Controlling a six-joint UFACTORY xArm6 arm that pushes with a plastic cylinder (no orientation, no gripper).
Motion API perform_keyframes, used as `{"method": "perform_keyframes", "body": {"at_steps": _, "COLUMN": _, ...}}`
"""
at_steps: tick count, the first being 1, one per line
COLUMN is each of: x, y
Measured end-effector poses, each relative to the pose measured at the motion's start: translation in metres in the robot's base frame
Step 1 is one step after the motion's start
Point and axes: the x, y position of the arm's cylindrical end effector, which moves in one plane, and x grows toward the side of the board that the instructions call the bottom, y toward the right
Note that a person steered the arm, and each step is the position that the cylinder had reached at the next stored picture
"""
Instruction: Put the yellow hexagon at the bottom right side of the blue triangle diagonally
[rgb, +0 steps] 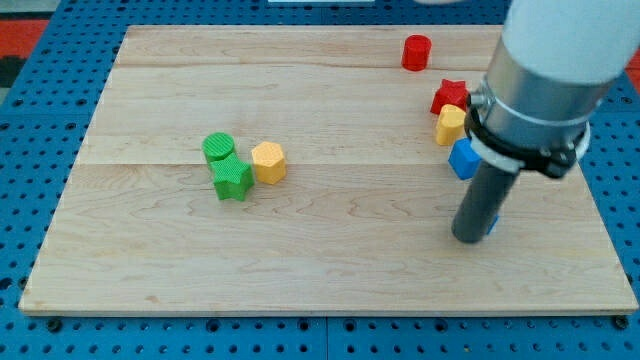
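Observation:
The yellow hexagon (268, 161) lies left of the board's middle, touching the green star (231, 178) on its left. A blue block (462, 158) sits at the view's right, partly hidden by my arm, so I cannot make out its shape. A sliver of another blue block (491, 224) shows just right of the rod's lower end, mostly hidden. My tip (468, 238) rests on the board below the first blue block and against the second, far to the right of the yellow hexagon.
A green cylinder (218, 147) touches the green star from above. A red cylinder (416, 52) stands near the top edge. A red star (450, 96) and a second yellow block (450, 125) sit just above the blue block. The wooden board (330, 270) lies on a blue pegboard.

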Motion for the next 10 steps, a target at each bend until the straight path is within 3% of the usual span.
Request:
{"method": "perform_keyframes", "body": {"at_steps": 1, "x": -0.019, "y": 0.0}}
{"method": "perform_keyframes", "body": {"at_steps": 2, "x": -0.006, "y": -0.068}}
{"method": "perform_keyframes", "body": {"at_steps": 4, "x": -0.029, "y": -0.231}}
{"method": "perform_keyframes", "body": {"at_steps": 5, "x": -0.065, "y": -0.257}}
{"method": "perform_keyframes", "body": {"at_steps": 6, "x": -0.1, "y": -0.239}}
{"method": "perform_keyframes", "body": {"at_steps": 7, "x": -0.11, "y": -0.211}}
{"method": "perform_keyframes", "body": {"at_steps": 8, "x": -0.078, "y": -0.174}}
{"method": "perform_keyframes", "body": {"at_steps": 10, "x": -0.054, "y": -0.208}}
